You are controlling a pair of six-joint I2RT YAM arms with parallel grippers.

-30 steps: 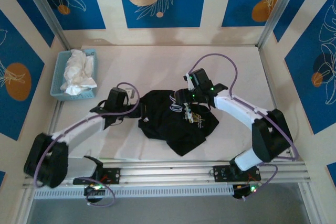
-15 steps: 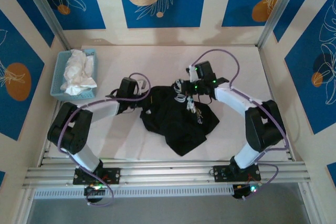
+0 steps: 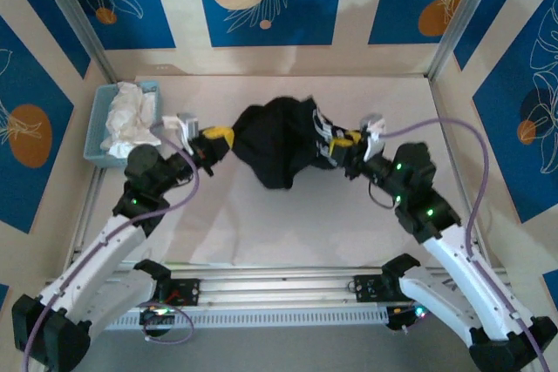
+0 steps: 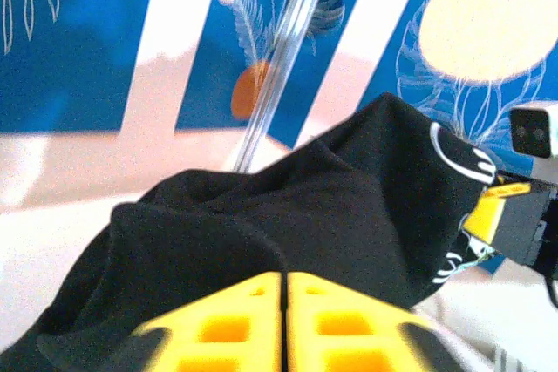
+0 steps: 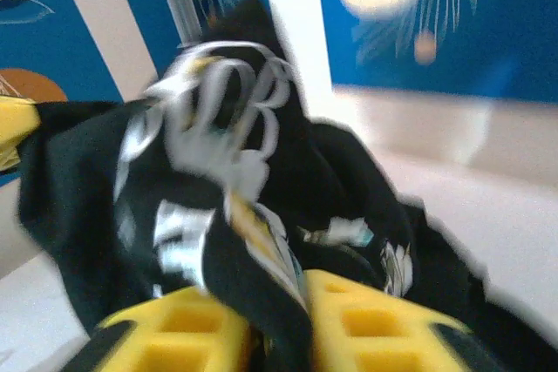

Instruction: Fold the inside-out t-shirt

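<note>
Pinches one side of the inside-out t-shirt (image 3: 275, 141) with the left gripper (image 3: 220, 138), yellow fingers (image 4: 218, 328) pressed narrow on a fold of black cloth. Clamps the opposite side with the right gripper (image 3: 344, 141), cloth bunched between its own fingers (image 5: 366, 328), pale printed lettering crumpled just above. Holds the shirt slung between the two, raised off the surface (image 3: 261, 233) and carried toward the far side, where a second ago lay heaped low between the arms. Suggests grasp made and lift under way: likely a shake-out or spreading step, no fold yet. Hangs bunched and sagging in the middle, sleeves and hem impossible to tell apart, so probably needs stretching flat before any folding. Leaves the blue basket (image 3: 93, 141) with the white cloth garment (image 3: 129, 119) at the far left, near the left gripper but apart from the shirt. Meets little else in the way. Risks brushing the basket on a wide swing, or slipping from one pinch if pulled taut.
</note>
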